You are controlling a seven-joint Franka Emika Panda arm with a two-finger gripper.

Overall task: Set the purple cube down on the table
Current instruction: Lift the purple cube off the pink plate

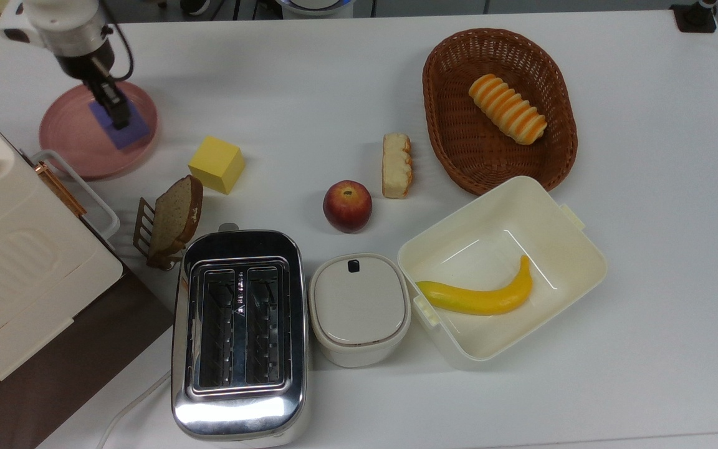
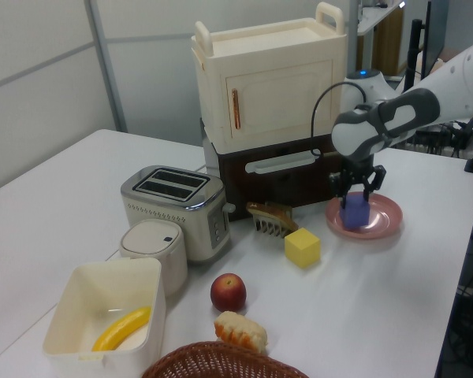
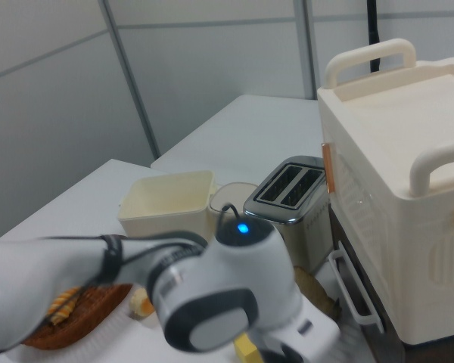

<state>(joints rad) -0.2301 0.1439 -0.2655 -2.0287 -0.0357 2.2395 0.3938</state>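
The purple cube (image 1: 127, 130) (image 2: 355, 213) is over the round pink plate (image 1: 72, 138) (image 2: 386, 222), toward the plate's right side in the top view. My gripper (image 1: 119, 116) (image 2: 355, 200) comes down on it from above and is shut on the purple cube, its dark fingers against opposite faces. I cannot tell whether the cube rests on the plate or hangs just above it. The white table (image 1: 334, 75) (image 2: 363, 299) lies bare beyond the plate's rim. In the top view the arm's wrist hides the plate's far edge.
A yellow cube (image 1: 216, 164) (image 2: 303, 247) sits on the table near the plate, with a toast rack (image 1: 169, 219) and a toaster (image 1: 239, 330) beyond it. An apple (image 1: 347, 206), a bread piece (image 1: 396, 164), a wicker basket (image 1: 440, 75) and a cream cabinet (image 2: 268, 87) stand around.
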